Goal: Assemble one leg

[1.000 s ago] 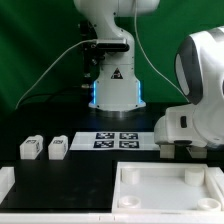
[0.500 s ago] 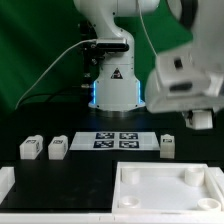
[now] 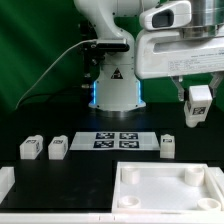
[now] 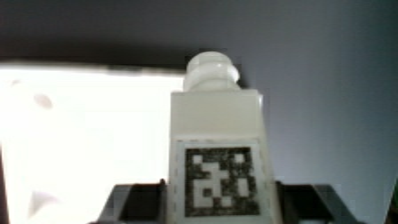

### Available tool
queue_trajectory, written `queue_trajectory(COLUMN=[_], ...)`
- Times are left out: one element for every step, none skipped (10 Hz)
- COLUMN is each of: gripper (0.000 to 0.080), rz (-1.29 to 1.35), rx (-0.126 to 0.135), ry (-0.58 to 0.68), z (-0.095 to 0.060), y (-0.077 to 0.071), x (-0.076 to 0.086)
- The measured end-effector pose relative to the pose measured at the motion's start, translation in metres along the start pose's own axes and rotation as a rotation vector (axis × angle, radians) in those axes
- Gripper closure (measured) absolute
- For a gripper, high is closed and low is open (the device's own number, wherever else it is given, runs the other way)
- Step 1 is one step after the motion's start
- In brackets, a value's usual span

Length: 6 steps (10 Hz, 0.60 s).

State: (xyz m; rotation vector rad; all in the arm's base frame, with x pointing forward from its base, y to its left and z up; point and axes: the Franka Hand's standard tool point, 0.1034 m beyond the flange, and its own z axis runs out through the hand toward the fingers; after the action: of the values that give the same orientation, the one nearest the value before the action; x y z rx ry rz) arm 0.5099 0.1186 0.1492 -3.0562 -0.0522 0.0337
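My gripper [image 3: 196, 106] is shut on a leg [image 3: 197, 104], a small white block with a black-and-white tag, and holds it high above the table at the exterior view's right. In the wrist view the leg [image 4: 219, 140] stands upright between the dark fingers [image 4: 139, 203], its round peg end pointing away. Three more legs sit on the black table: two at the exterior view's left [image 3: 30, 148] [image 3: 57, 148] and one at the right [image 3: 168, 146]. The large white tray-like piece [image 3: 128, 180] with a raised rim lies at the front right, below the held leg.
The marker board [image 3: 113, 140] lies flat at the table's middle, in front of the arm's base [image 3: 115, 90]. A white part's corner [image 3: 5, 182] shows at the front left edge.
The arm has risen from table level at the right, lifting one leg up with it. One leg stays on the table where the gripper was.
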Motion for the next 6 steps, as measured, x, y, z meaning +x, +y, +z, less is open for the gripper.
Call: queue_trajectory(gripper=[0.0509,0.0509,0.0509,0.0509,0.0509,0.0509], rz=[-0.043,-0.064,-0.075,-0.085,-0.087,-0.088], rx=[-0.013,-0.013,-0.015,-0.012,0.0,0.01], ry=[0.121,0.18,0.271,0.381,0.474,0.565], z=[0.022,0.023,-0.003,-0.021,-0.025,-0.026], y=[0.01,0.017,0.023,0.025,0.019,0.017], x=[0.015,0.038,0.068,0.089,0.093,0.092])
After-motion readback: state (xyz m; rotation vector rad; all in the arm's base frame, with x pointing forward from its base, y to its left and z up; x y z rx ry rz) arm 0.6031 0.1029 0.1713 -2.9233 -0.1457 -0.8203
